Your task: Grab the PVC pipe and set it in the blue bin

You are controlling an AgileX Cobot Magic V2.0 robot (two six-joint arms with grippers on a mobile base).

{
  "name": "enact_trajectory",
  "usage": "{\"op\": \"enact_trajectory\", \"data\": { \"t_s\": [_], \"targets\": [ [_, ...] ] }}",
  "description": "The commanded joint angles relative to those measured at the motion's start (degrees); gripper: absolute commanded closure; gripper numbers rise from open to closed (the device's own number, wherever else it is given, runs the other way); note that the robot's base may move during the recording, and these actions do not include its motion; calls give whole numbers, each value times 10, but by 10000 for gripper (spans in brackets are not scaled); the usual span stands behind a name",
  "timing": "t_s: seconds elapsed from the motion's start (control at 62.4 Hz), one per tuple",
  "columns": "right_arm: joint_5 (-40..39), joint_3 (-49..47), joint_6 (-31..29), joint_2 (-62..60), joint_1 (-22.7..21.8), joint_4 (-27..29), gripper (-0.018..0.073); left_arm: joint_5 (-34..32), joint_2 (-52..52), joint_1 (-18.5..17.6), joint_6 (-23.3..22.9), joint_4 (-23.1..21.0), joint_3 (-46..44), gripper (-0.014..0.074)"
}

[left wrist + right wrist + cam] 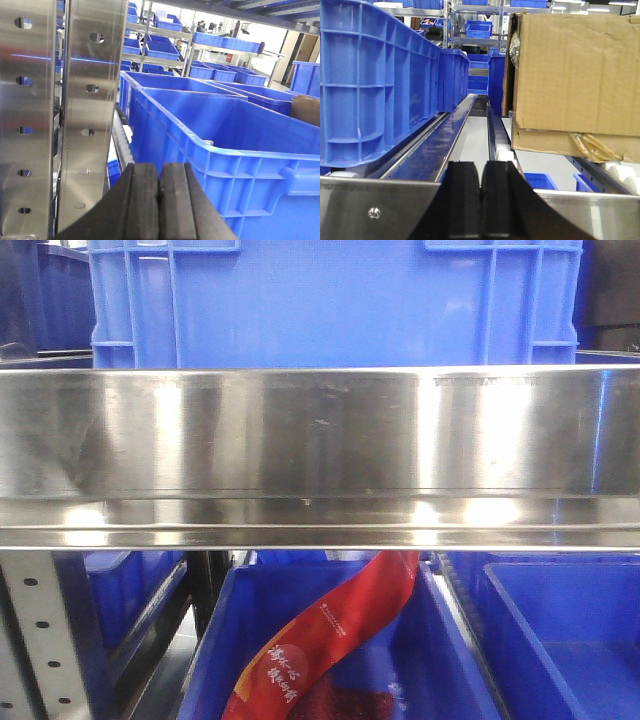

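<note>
The PVC pipe is out of view in every frame. Blue bins surround me. A large one [330, 300] stands on the steel shelf [320, 450] straight ahead, and lower ones [560, 640] sit beneath it. In the left wrist view my left gripper [159, 172] is shut with nothing between its black pads. It points at the rim of an open blue bin [225, 130] just beyond. In the right wrist view my right gripper [481, 167] is shut and empty too. It hangs over a steel rail [385, 205], with a tall blue bin [370, 75] to its left.
A cardboard box [570, 75] sits on the roller track to the right of the right gripper. A perforated steel upright [60, 115] stands close on the left gripper's left. A red printed ribbon [330, 640] lies in the lower middle bin. More racks with blue bins fill the background.
</note>
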Motion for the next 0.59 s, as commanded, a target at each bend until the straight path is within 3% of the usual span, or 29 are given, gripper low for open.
{"op": "enact_trajectory", "data": {
  "t_s": [0.0,0.401,0.577],
  "targets": [
    [-7,1,-5,-2,-4,-2,728,-11,-4,1,-4,2,0,707],
    [-7,1,-5,-2,-4,-2,728,-11,-4,1,-4,2,7,707],
    [-7,1,-5,-2,-4,-2,728,-17,-32,5,-4,12,52,707]
  ]
}}
